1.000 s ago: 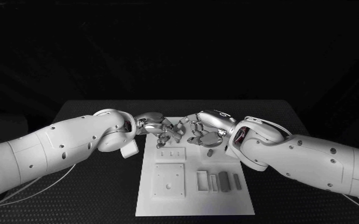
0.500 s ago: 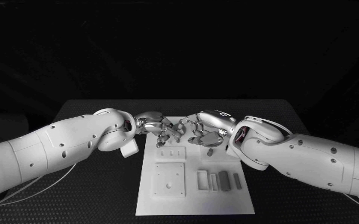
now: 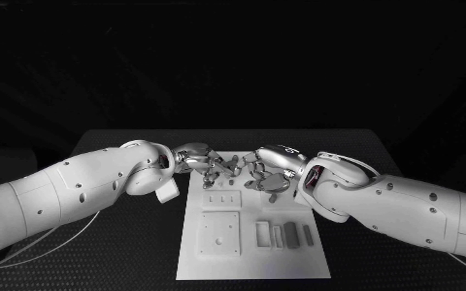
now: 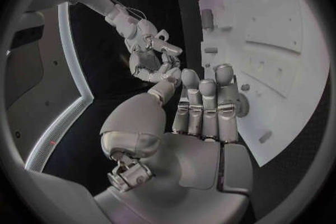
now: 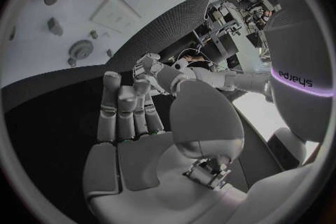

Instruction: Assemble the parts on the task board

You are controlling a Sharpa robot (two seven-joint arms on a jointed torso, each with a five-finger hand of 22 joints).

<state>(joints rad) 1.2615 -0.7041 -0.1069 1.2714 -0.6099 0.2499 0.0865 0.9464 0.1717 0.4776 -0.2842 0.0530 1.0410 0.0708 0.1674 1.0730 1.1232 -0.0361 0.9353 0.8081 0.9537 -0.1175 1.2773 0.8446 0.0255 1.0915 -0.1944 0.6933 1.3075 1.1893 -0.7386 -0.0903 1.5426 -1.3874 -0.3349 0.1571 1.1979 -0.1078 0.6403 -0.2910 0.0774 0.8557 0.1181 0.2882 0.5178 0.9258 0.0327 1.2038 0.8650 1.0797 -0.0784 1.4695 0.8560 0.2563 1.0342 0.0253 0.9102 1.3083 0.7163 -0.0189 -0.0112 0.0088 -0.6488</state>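
Left robot hand (image 3: 206,164) and right robot hand (image 3: 264,170), grips unclear, over task board (image 3: 252,264).

Black table (image 3: 126,237), with pale cables (image 3: 39,247) trailing at its left edge

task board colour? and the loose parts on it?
The task board is white; the parts lying on it are grey. Head view shows it best.
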